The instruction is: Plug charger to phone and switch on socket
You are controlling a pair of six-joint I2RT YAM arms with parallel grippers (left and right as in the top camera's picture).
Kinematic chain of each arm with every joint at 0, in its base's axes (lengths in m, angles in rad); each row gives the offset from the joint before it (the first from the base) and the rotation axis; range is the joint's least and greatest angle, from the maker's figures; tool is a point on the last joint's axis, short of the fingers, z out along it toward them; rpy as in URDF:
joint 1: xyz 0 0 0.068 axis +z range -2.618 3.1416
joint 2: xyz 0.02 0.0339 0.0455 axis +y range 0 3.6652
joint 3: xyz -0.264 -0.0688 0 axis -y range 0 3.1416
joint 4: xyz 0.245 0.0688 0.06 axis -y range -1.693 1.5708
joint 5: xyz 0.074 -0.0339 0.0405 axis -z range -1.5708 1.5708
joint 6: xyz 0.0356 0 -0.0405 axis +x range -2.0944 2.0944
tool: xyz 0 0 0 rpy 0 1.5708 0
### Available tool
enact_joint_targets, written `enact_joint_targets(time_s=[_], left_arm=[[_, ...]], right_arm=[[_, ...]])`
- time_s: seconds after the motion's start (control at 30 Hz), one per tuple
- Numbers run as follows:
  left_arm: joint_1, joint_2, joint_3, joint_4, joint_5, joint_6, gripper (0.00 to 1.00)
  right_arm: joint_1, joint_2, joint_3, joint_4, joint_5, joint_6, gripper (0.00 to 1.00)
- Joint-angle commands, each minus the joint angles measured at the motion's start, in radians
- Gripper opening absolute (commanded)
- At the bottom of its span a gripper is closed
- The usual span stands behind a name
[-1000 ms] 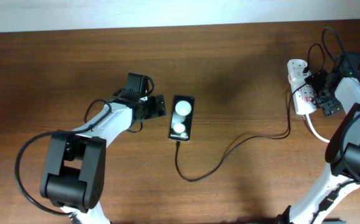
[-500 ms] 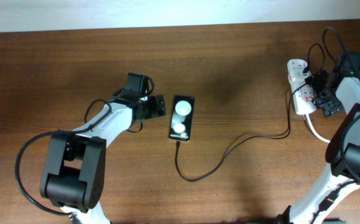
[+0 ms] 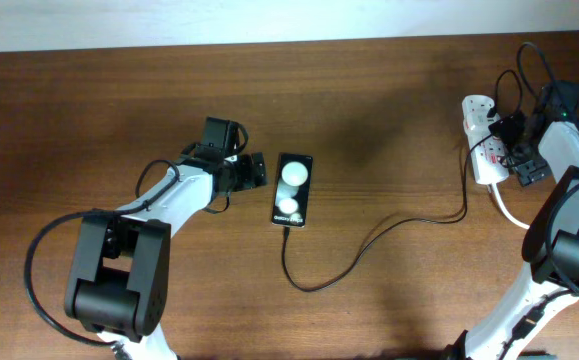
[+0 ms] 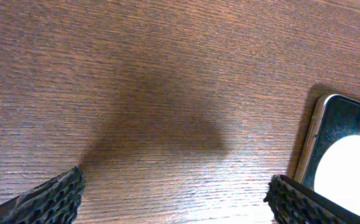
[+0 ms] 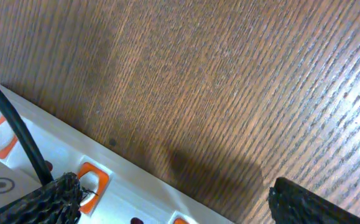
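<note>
The black phone (image 3: 292,190) lies flat mid-table with two white blobs on its face. The thin black charger cable (image 3: 369,243) runs from its near end in a loop to the white socket strip (image 3: 481,140) at the far right. My left gripper (image 3: 254,169) is open just left of the phone, whose corner shows in the left wrist view (image 4: 344,155). My right gripper (image 3: 521,150) is open over the strip's right side. In the right wrist view its left finger sits on an orange switch (image 5: 91,182) of the strip (image 5: 36,149).
The strip's thick white cord (image 3: 509,212) curves toward the front right beside my right arm. A black cable (image 5: 18,134) crosses the strip in the right wrist view. Bare wooden table lies between the phone and the strip.
</note>
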Motion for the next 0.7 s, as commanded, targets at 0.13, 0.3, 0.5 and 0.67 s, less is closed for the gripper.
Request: enact_joint_targets(time_s=[0.13, 0.3, 0.5, 0.67], left_arm=[[0.013, 0.047, -0.04, -0.024, 0.017, -0.01, 0.99], [0.013, 0.047, -0.04, -0.024, 0.017, -0.01, 0.99], [0.013, 0.047, -0.04, -0.024, 0.017, -0.01, 0.99], [0.013, 0.047, -0.04, -0.024, 0.017, -0.01, 0.99]], right_arm=[[0.047, 0.035, -0.033, -0.057, -0.058, -0.027, 0.99], [0.047, 0.035, -0.033, -0.064, -0.051, -0.027, 0.99], [0.043, 0.035, -0.033, -0.099, -0.006, -0.031, 0.99], [-0.041, 0.032, -0.03, -0.166, -0.006, -0.031, 0.99]])
